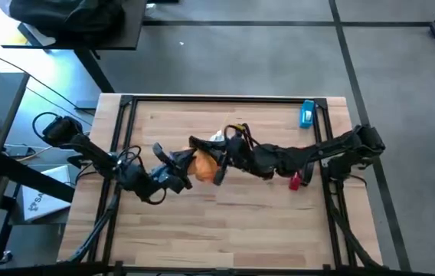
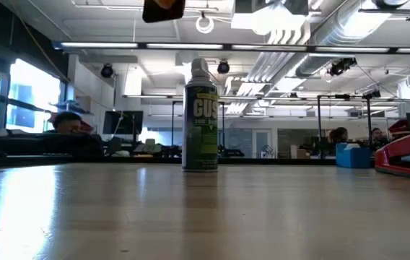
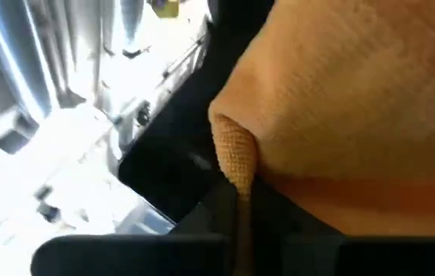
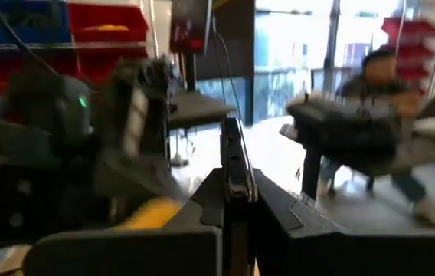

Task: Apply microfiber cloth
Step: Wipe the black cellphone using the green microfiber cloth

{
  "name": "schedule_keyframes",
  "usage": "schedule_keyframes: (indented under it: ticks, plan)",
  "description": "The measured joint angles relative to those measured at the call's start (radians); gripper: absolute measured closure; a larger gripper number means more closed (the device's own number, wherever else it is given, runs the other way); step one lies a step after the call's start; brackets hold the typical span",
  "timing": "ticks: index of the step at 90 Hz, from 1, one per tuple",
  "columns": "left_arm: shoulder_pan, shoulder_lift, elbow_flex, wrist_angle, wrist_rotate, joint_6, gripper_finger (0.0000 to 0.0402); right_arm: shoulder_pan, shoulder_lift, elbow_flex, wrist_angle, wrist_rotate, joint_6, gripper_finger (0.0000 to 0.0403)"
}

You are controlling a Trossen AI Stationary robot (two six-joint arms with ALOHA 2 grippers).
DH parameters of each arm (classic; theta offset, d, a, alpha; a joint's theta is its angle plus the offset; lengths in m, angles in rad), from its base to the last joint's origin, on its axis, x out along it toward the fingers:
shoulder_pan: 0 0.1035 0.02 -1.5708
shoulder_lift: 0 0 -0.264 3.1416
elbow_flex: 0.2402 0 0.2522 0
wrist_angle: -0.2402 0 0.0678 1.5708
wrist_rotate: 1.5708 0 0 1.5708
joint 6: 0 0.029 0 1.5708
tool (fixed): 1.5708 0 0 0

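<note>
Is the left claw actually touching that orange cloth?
Touching. In the left wrist view the microfiber cloth is pinched between the left gripper's jaws.

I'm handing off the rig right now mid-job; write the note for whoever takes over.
Left gripper: shut on the microfiber cloth, raised above mid-table.
Right gripper: shut on the phone, held edge-on, meeting the cloth in the air.
Also on the table: spray can, blue item at the far edge, red stapler.
Done: both items lifted and brought together.
Left: rub the cloth over the phone, then set both down.
</note>
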State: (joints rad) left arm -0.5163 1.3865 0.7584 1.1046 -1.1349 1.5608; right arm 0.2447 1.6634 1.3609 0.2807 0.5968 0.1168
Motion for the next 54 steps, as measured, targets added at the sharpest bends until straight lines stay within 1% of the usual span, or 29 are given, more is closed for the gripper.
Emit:
schedule_keyframes:
  ticks: [9, 18, 27, 36, 42, 47, 54]
  plan:
    - [0.0, 0.0, 0.015, -0.008, -0.007, 0.12, 0.0401, -0.005, 0.0, 0.0, -0.04, -0.005, 0.051, 0.0396]
    - [0.0, 0.0, 0.016, -0.024, -0.008, 0.163, 0.0401, -0.005, -0.006, 0.0, -0.045, -0.019, 0.074, 0.0396]
    - [0.0, -0.002, 0.02, -0.102, 0.002, 0.131, 0.0401, -0.006, -0.036, -0.003, -0.063, -0.052, 0.088, 0.0396]
    - [0.0, 0.003, 0.02, -0.22, 0.034, 0.02, 0.0401, -0.005, -0.08, -0.003, -0.068, -0.055, 0.085, 0.0396]
    - [0.0, 0.02, 0.019, -0.248, 0.053, -0.037, 0.0401, -0.005, -0.105, -0.003, -0.077, -0.055, 0.085, 0.0396]
    - [0.0, 0.044, 0.019, -0.238, 0.056, -0.04, 0.0401, -0.005, -0.118, -0.002, -0.095, -0.056, 0.089, 0.0396]
    - [0.001, 0.079, 0.018, -0.224, 0.062, 0.029, 0.0401, -0.007, -0.121, -0.002, -0.127, -0.063, 0.113, 0.0396]
